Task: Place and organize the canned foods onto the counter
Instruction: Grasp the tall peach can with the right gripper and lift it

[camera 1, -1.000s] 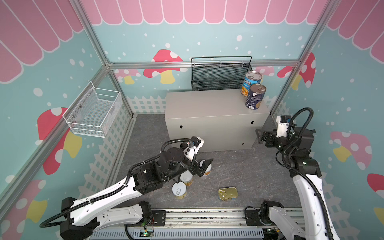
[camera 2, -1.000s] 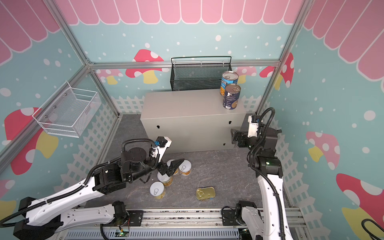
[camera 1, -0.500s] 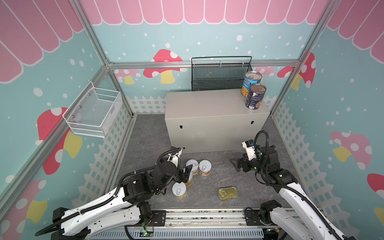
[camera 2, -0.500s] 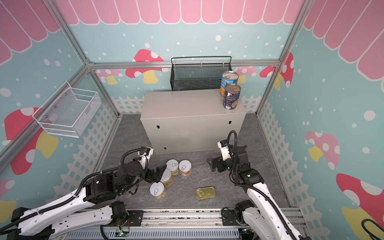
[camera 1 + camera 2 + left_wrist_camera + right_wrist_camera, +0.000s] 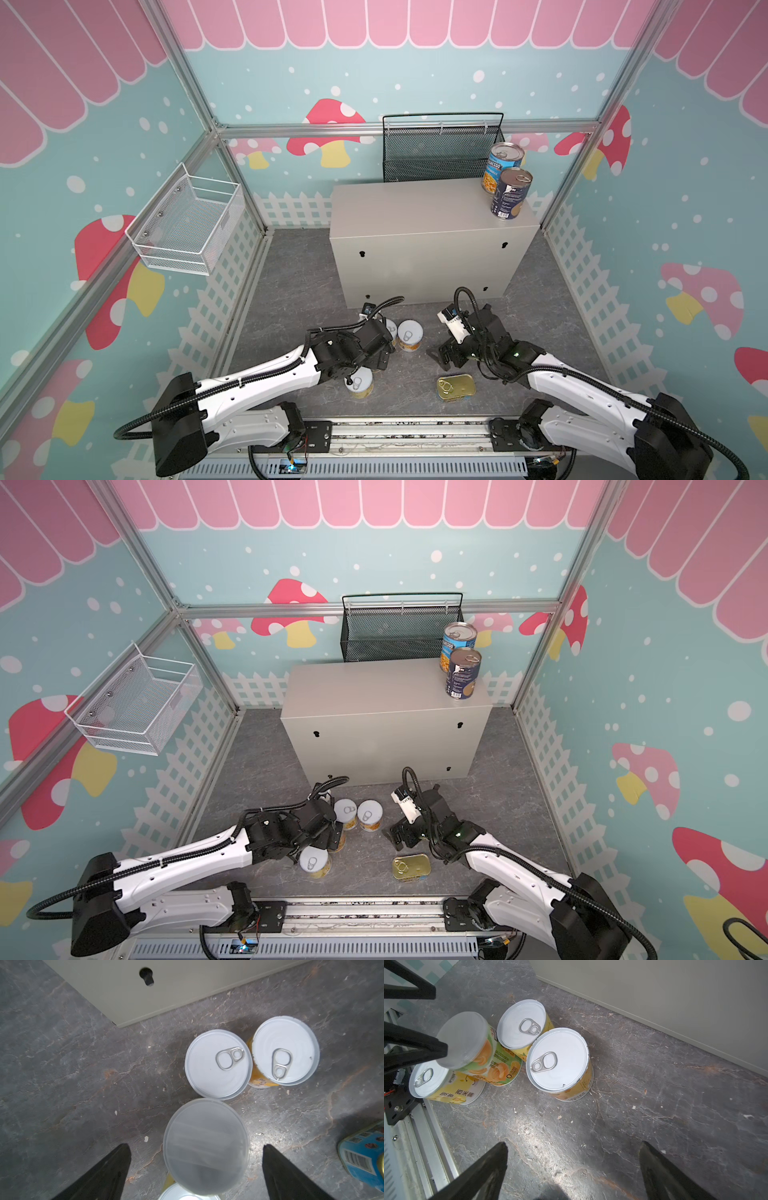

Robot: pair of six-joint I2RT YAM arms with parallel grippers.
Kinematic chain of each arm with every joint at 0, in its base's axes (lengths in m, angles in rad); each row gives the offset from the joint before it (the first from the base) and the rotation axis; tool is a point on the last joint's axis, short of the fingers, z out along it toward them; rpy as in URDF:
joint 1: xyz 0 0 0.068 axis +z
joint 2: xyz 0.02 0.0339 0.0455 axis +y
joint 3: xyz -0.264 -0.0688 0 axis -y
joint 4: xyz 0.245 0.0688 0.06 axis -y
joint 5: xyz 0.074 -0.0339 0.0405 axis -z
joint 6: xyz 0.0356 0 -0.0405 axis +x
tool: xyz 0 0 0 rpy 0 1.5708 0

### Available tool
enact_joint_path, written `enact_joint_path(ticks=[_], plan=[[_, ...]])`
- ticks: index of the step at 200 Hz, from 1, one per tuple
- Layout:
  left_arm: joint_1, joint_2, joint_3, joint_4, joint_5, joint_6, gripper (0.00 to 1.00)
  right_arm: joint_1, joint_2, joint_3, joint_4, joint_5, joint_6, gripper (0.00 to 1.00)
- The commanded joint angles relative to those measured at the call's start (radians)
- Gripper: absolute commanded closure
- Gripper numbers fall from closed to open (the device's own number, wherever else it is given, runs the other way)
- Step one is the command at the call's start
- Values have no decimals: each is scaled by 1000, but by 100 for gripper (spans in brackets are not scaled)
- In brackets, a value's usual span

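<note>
Nearest the robot's base, a pull-tab yellow tin [image 5: 360, 381] stands just behind the left claw [image 5: 195, 1145]. The gold-topped flat tin [image 5: 456, 387] lies just behind the right claw [image 5: 573, 1143]. Both top views show the flat tin's gold lid, while the left wrist view catches only its blue, barcoded side at the frame's edge.

The left claw's jaws stand wide apart on either side of the frosted-lid tin [image 5: 205, 1151], and the left wrist view shows floor [image 5: 654, 1105] between each finger and the tin. In both top views the claw's body hides most of this tin. The right wrist view alone shows its green and yellow label.

The right claw's jaws are also wide apart over bare floor, with nothing between them. Only its own wrist view makes this plain.

Just past the left claw's fingertips a pair of yellow tins [image 5: 218, 1064] stands upright, side by side.

Beyond them rises the counter [image 5: 415, 208]. The wrist views show only its front wall. On its top, at the far corner well beyond the right claw, two blue tins [image 5: 511, 193] stand one behind the other, seen only in the top views.
</note>
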Motion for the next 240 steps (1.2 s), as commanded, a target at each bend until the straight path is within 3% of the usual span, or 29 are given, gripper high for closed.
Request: enact_joint_path(ticks=[1,108,142,207,240], plan=[[20,39,15,4,59,-26,2,10,12,-2,52,52,-4,1],[56,109,-16,19,119,-11,11,18,-39,-56,118,18,-6,1],[63,106,-11,33,105,13,22,20,-79,-82,154,-9,-47,1],[69,35,67,-41,95,70,52,37,-96,-127,273,-109,-115,1],[68,-51,157,-110,156,171,57,69,-76,-132,339,-145,-148,1]])
